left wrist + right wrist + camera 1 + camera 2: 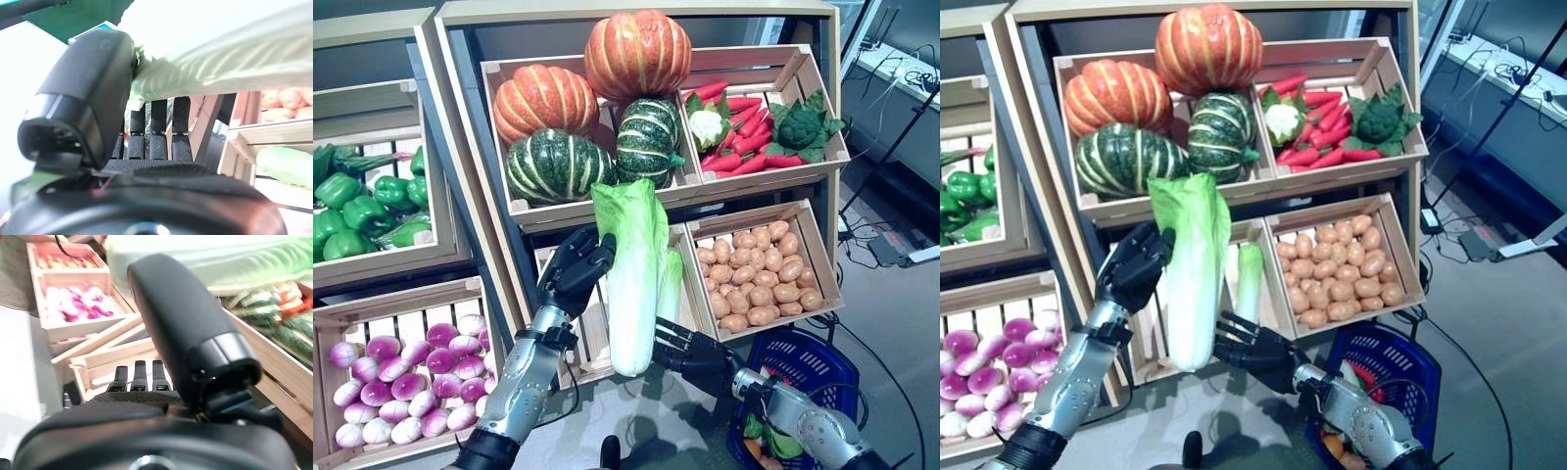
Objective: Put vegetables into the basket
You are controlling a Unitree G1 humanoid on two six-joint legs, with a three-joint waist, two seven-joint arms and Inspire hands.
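Note:
A long napa cabbage (636, 284) hangs upright in front of the wooden shelf. My left hand (570, 274) is shut on its leafy upper part, the thumb (83, 98) pressed into the leaves (220, 54). My right hand (700, 357) is open with spread fingers at the cabbage's white lower end, its thumb (186, 323) close under the cabbage (234, 259). The blue basket (818, 364) stands on the floor at the lower right, below my right arm, with some vegetables inside. A second cabbage (672, 284) lies in the crate behind.
Crates on the shelf hold pumpkins (636, 54), red chillies (744, 137) with broccoli (800, 125), potatoes (759, 279), green peppers (357, 211) and purple-white turnips (401, 382). Cables and a stand sit on the floor at the right.

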